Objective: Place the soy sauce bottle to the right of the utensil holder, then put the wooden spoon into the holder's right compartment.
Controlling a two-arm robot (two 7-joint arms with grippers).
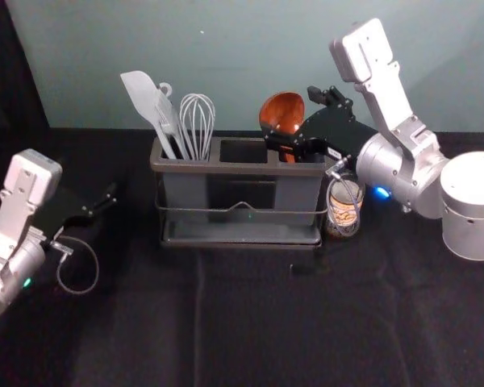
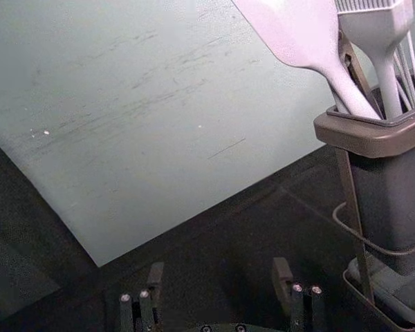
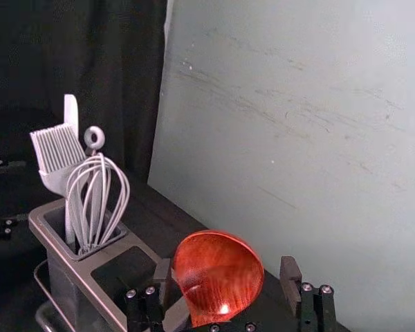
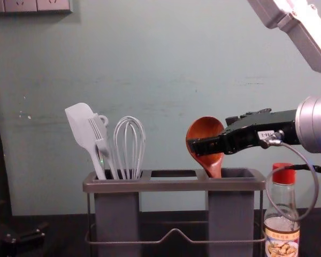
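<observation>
Over at the utensil holder's (image 4: 174, 185) right end, the right hand (image 3: 226, 268) is reaching in from the robot's right, its fingers standing well open astride the bowl of the wooden spoon (image 4: 206, 130). They're not clamping it; the spoon is leaning upright, its handle dropping into the right compartment (image 4: 231, 214). Just beside the holder, on its right, the soy sauce bottle (image 4: 282, 233) is standing upright on the counter (image 1: 250, 322), so both placements are looking done, and backing off cleanly is probably the move. That spoon should be handling light and stiff, its rounded bowl likely slipping, so any nudge is calling for a pinch at the neck. The bottle, probably glass, would be wanting a firm grip around its body. Out left, the left hand (image 2: 218, 268) is idling, open and empty.
</observation>
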